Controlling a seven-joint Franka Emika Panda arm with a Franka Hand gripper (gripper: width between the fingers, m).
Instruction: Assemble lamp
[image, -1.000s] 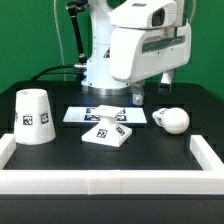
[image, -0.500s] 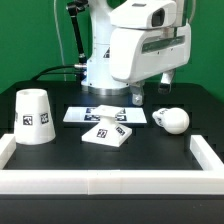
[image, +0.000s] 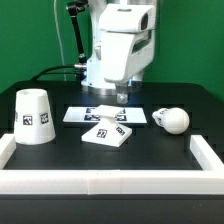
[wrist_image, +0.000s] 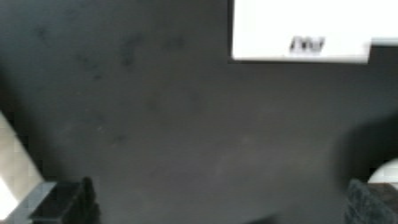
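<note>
**Q:** What had changed against the view 0.5 s before?

**A:** The large white robot arm (image: 122, 45) had swung toward the exterior view's left. This brought its two-finger gripper (image: 122, 96) over bare table. No lamp part had shifted.

**Q:** Where were the parts, and what did the fingers hold?

**A:** All 3 lay loose on the black table (image: 60, 160).
- The flat square white plastic base (image: 108, 132) was just in front of the marker board, turned corner-on.
- The round white plastic bulb (image: 171, 120) was on the exterior view's right.
- The tapered white plastic shade (image: 33, 116) stood upright, well apart, on the left.

In the wrist view the 2 dark fingers (wrist_image: 63, 200) stood spread, with only bare table between them.

**Q:** How was the step best done?

**A:** It was judged to be an approach to the base. The gripper should be centred over the base and the wrist turned until the jaws ran parallel to 2 opposite edges. It should descend with the jaws spread and close only once they straddled the part, clear of the marker board.
</note>
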